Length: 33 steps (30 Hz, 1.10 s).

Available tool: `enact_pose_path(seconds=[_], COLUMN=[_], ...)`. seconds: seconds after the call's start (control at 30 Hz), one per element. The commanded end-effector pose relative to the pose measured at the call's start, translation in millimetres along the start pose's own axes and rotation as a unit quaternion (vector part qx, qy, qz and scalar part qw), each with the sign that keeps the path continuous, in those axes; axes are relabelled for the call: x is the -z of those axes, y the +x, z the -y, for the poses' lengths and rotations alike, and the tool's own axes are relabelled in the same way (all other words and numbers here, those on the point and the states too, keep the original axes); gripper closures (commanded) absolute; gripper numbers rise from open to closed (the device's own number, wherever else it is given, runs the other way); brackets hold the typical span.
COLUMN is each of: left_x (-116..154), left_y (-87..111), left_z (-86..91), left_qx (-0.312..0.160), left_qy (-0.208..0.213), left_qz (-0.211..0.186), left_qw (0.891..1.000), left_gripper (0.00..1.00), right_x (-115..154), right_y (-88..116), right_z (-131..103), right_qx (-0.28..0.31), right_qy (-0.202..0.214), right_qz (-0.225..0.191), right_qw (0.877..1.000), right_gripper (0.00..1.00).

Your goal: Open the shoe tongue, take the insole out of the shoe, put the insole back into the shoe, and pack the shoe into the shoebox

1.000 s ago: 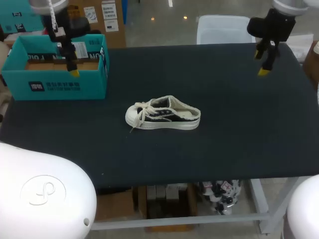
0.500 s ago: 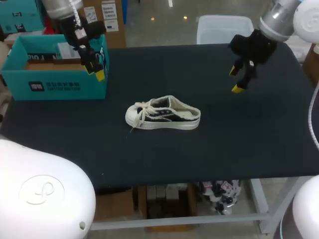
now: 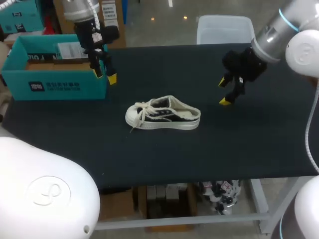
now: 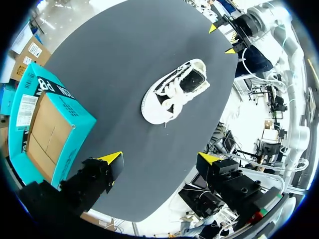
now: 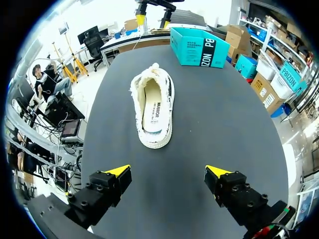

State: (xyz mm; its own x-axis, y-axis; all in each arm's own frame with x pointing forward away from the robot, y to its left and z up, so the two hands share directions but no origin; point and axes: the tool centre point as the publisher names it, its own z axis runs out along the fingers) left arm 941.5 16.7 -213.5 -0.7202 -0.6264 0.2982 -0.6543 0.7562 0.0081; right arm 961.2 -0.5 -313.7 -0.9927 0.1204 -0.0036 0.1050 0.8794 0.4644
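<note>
Head view, shoe (image 3: 163,113) location?

Lying mid worktop (image 3: 199,149), toe toward the left edge. Teal shoebox (image 3: 55,69) at the far left corner, left gripper (image 3: 105,75) just beside it with fingers spread. Over the right half, nearer the far edge, right gripper (image 3: 224,91) spread too.

Left wrist view?

Well ahead of the wide-open left gripper (image 4: 159,159), the shoe (image 4: 174,92); shoebox (image 4: 47,127) off to one side.

Right wrist view?

Heel end of the shoe (image 5: 167,107) closest, insole (image 5: 151,112) seated inside, right gripper (image 5: 167,172) wide apart, nothing pinched.
</note>
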Motion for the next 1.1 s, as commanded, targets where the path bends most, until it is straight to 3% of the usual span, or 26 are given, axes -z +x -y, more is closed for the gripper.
enact_pose_path(seconds=[0.03,0.23,0.3,0.37,0.4,0.53,0.6,0.67,0.8,0.97,1.1], left_x=[-0.4,-0.4,-5.6,-15.6,-17.4,-20.6,-22.0,-22.6,-22.2,-25.2,-28.5], left_y=[2.7,2.7,12.5,25.5,30.9,48.1,51.5,53.5,54.3,58.2,62.3], left_z=[-1.6,-1.6,10.7,18.5,22.5,30.8,34.9,36.4,37.6,37.0,39.5], left_qx=[0.000,0.000,0.081,0.135,0.165,0.242,0.292,0.315,0.347,0.346,0.364], left_qy=[0.003,0.003,0.022,0.037,0.040,0.053,0.071,0.072,0.081,0.078,0.088], left_qz=[0.008,0.008,-0.003,0.021,0.011,0.004,0.024,0.027,0.037,0.037,0.043], left_qw=[1.000,1.000,0.996,0.990,0.985,0.969,0.954,0.946,0.933,0.934,0.926], left_gripper=[0.00,0.00,0.00,0.00,0.00,0.00,0.00,0.00,0.00,0.00,0.00], right_x=[0.5,0.5,-10.9,-25.4,-31.4,-50.8,-58.8,-65.4,-73.1,-84.2,-95.4], right_y=[0.8,0.8,-0.3,-0.5,-0.6,5.8,7.6,10.1,16.3,19.5,20.2], right_z=[-0.5,-0.5,-4.3,-10.5,-11.9,-19.7,-22.0,-24.3,-26.7,-21.4,-18.1], right_qx=[0.000,0.000,-0.011,-0.014,-0.016,-0.009,-0.015,-0.015,-0.025,-0.045,-0.061], right_qy=[0.001,0.001,-0.016,-0.008,-0.015,-0.034,-0.033,-0.044,-0.056,-0.073,-0.083], right_qz=[0.001,0.001,-0.002,-0.007,-0.009,-0.016,-0.019,-0.018,-0.011,-0.004,-0.008], right_qw=[1.000,1.000,1.000,1.000,1.000,0.999,0.999,0.999,0.998,0.996,0.995], right_gripper=[0.00,0.00,0.00,0.00,0.00,0.00,0.00,0.00,0.00,0.00,0.00])
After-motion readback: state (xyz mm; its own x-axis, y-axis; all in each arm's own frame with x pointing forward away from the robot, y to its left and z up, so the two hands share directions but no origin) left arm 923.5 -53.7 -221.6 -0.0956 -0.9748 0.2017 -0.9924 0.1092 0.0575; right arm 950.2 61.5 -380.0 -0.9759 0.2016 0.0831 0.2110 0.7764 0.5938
